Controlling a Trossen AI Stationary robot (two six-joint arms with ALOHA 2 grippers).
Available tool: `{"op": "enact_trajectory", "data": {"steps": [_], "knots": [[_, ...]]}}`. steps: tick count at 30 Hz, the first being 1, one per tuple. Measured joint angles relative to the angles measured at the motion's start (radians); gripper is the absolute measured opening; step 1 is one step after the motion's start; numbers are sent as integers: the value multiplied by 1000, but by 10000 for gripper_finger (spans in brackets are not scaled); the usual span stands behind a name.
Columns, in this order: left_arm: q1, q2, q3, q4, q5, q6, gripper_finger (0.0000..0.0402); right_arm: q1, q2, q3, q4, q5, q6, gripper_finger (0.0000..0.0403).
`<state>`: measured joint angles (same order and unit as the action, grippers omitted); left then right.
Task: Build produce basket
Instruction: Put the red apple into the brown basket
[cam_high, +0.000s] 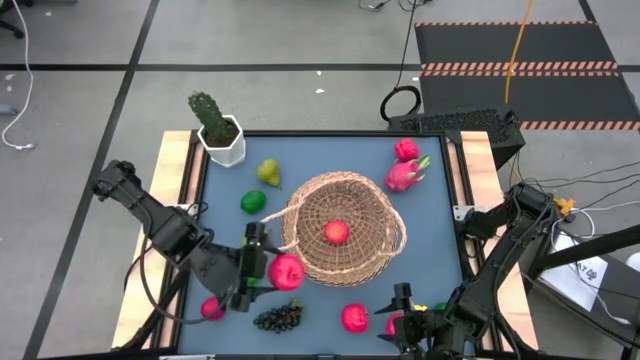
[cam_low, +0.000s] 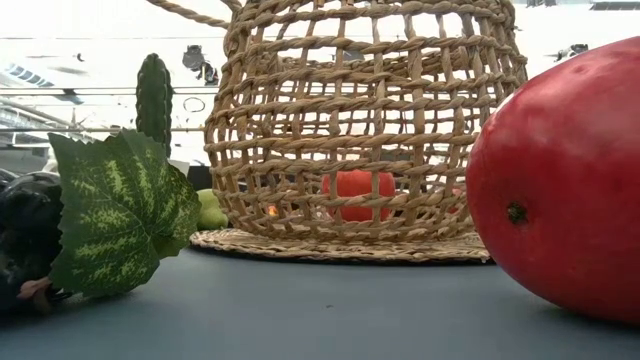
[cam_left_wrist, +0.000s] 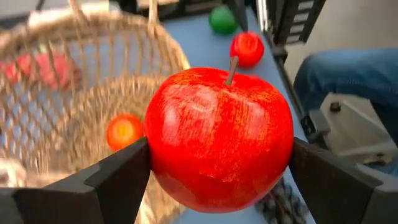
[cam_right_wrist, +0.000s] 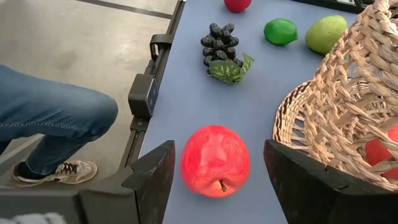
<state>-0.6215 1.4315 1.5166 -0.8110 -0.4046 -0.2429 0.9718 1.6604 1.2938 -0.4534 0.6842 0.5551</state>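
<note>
The woven basket (cam_high: 340, 228) stands mid-table with a red-orange fruit (cam_high: 336, 232) on its floor. My left gripper (cam_high: 272, 270) is shut on a red apple (cam_left_wrist: 219, 137), just outside the basket's near-left rim. My right gripper (cam_right_wrist: 217, 171) stands open at the near right. A second red apple (cam_right_wrist: 215, 160) rests on the table between and just ahead of its fingers, untouched. Loose on the table are grapes (cam_high: 279, 318), a lime (cam_high: 253, 201), a pear (cam_high: 268, 172), a dragon fruit (cam_high: 405, 172) and another red fruit (cam_high: 212, 308). My left gripper pinches the apple by its two opposite sides (cam_left_wrist: 158, 155) at the widest part, one finger (cam_left_wrist: 121, 177) on each side. The fingers slant down from the table's left. The apple is lifted clear of the table, stem (cam_left_wrist: 231, 68) pointing up.
A potted cactus (cam_high: 215, 125) stands at the far-left corner. A small red fruit (cam_high: 405, 150) lies by the dragon fruit. A person's leg in jeans (cam_right_wrist: 56, 118) is beside the table's near edge. Bare table lies along the right side.
</note>
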Motion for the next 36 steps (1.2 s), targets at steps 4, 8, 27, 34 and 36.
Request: {"op": "enact_trajectory", "data": {"steps": [4, 8, 27, 34, 36], "knots": [[41, 0, 0, 74, -15, 70, 353, 0, 0, 0, 2, 0, 3, 240], [78, 0, 0, 130, -57, 127, 353, 1, -25, 0, 26, -2, 26, 240], [234, 12, -6, 356, -96, 240, 353, 4, -356, 0, 73, 315, -217, 208], [260, 45, -7, 410, -95, 259, 353, 4, -406, 0, 65, 394, -372, 186], [261, 64, -7, 408, -95, 248, 353, 3, -405, 0, 65, 448, -422, 182]]}}
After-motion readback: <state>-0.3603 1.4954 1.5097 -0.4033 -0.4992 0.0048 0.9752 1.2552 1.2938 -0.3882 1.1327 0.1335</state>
